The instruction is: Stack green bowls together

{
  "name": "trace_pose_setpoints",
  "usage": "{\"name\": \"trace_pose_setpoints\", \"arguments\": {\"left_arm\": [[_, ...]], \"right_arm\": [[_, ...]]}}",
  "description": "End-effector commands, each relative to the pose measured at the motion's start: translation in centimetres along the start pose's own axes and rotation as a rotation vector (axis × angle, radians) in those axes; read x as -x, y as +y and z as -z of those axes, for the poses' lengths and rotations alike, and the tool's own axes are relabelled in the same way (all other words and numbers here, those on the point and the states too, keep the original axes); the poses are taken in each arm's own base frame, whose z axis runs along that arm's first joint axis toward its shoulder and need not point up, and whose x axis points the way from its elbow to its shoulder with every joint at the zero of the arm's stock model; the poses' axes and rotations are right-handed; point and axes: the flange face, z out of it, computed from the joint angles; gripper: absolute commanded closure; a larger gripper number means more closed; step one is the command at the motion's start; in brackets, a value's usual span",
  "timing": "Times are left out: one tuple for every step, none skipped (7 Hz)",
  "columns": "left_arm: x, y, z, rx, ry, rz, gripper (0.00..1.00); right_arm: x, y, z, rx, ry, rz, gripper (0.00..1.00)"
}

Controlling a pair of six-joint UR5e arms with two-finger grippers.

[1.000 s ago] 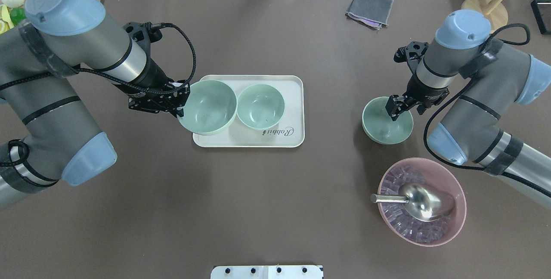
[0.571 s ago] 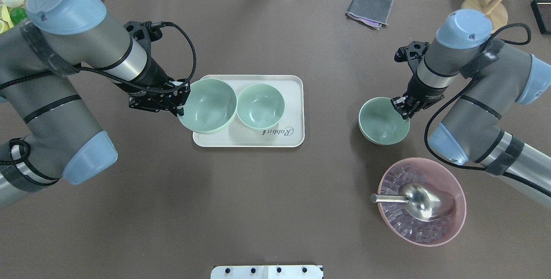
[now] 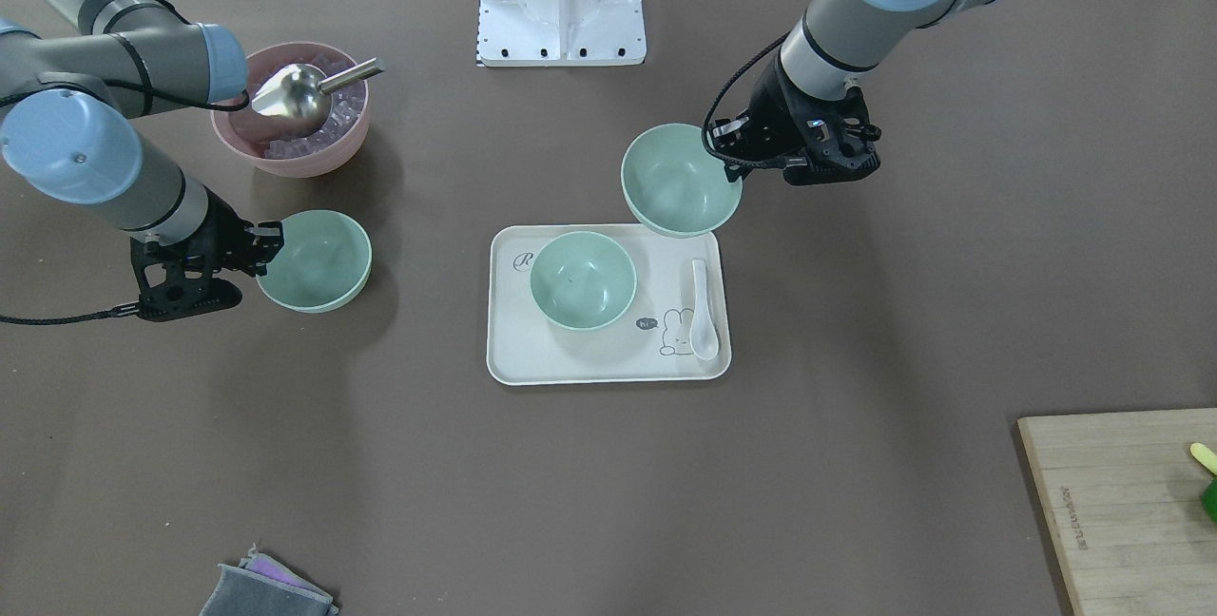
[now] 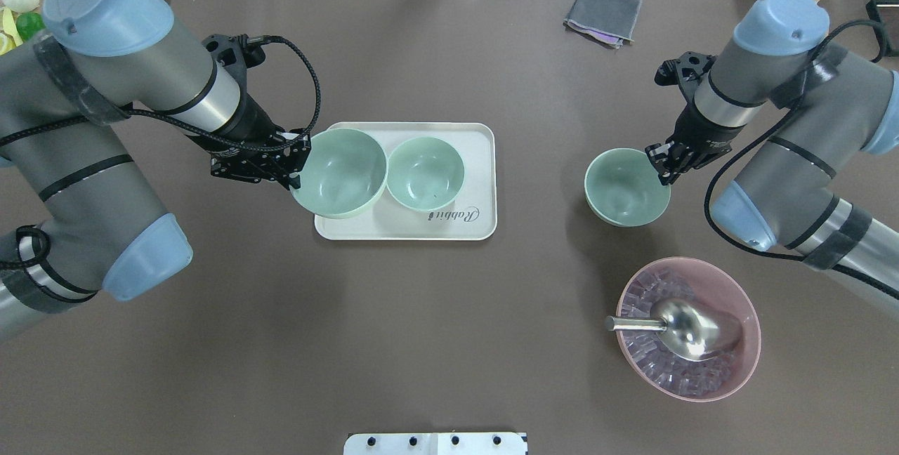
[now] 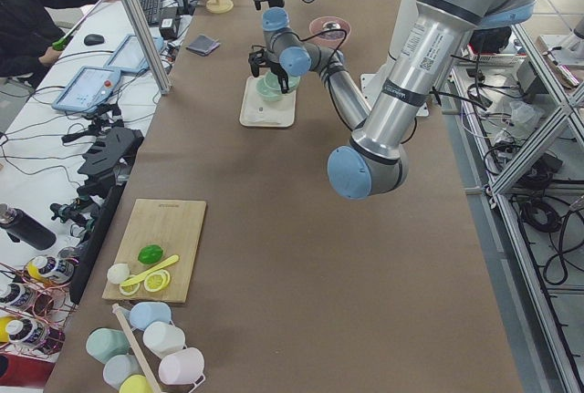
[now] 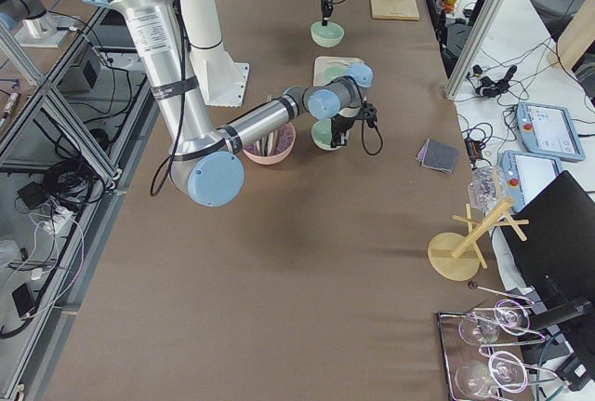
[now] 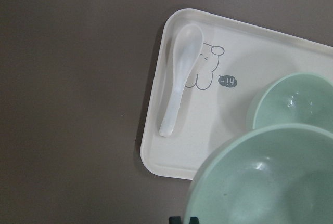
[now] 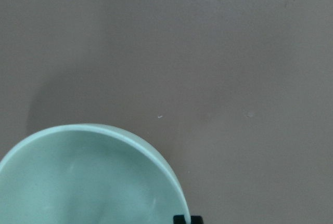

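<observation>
Three pale green bowls show. My left gripper (image 4: 298, 163) is shut on the rim of one green bowl (image 4: 340, 173) and holds it above the left part of the cream tray (image 4: 477, 223). It also shows in the front view (image 3: 677, 179) and the left wrist view (image 7: 265, 182). A second green bowl (image 4: 425, 174) sits on the tray. My right gripper (image 4: 664, 163) is shut on the rim of the third green bowl (image 4: 625, 187), to the right of the tray and seemingly just off the table. It fills the lower left of the right wrist view (image 8: 88, 182).
A white spoon (image 3: 702, 307) lies on the tray under the held bowl. A pink bowl (image 4: 744, 364) with ice and a metal scoop (image 4: 688, 328) stands in front of the right bowl. A grey cloth (image 4: 602, 14) and a wooden stand (image 4: 786, 9) are far back.
My right gripper shut on the third bowl's rim. The bowl shifted slightly away from the pink bowl. The left arm has not moved.
</observation>
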Motion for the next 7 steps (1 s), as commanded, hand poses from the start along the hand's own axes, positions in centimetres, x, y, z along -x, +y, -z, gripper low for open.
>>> {"name": "trace_pose_setpoints", "arguments": {"left_arm": [[-1.5,-0.6,-0.6,0.001,0.0,0.026,1.0],[-2.8,-1.3,-1.2,0.003,-0.001,0.047,1.0],[-3.2,-1.7,-1.5,-0.002,0.017,0.06,1.0],[-3.7,-2.3,-2.2,-0.075,0.044,0.082,1.0],[-4.5,-1.1,-3.9,-0.106,0.057,0.068,1.0],[-4.6,-0.9,-4.1,-0.107,0.056,0.067,1.0],[-4.9,-0.3,-4.7,-0.111,0.051,0.072,1.0]], "right_arm": [[-0.1,-0.8,3.6,-0.002,-0.095,-0.029,1.0],[1.0,-1.6,4.6,-0.014,-0.099,-0.065,1.0],[1.5,-1.8,5.1,-0.023,-0.103,-0.067,1.0],[2.0,-2.2,6.0,-0.037,-0.11,-0.064,1.0],[1.9,-2.5,6.7,-0.049,-0.112,-0.068,1.0],[1.7,-2.8,7.3,-0.059,-0.113,-0.072,1.0],[1.6,-2.9,7.7,-0.066,-0.114,-0.074,1.0]]}}
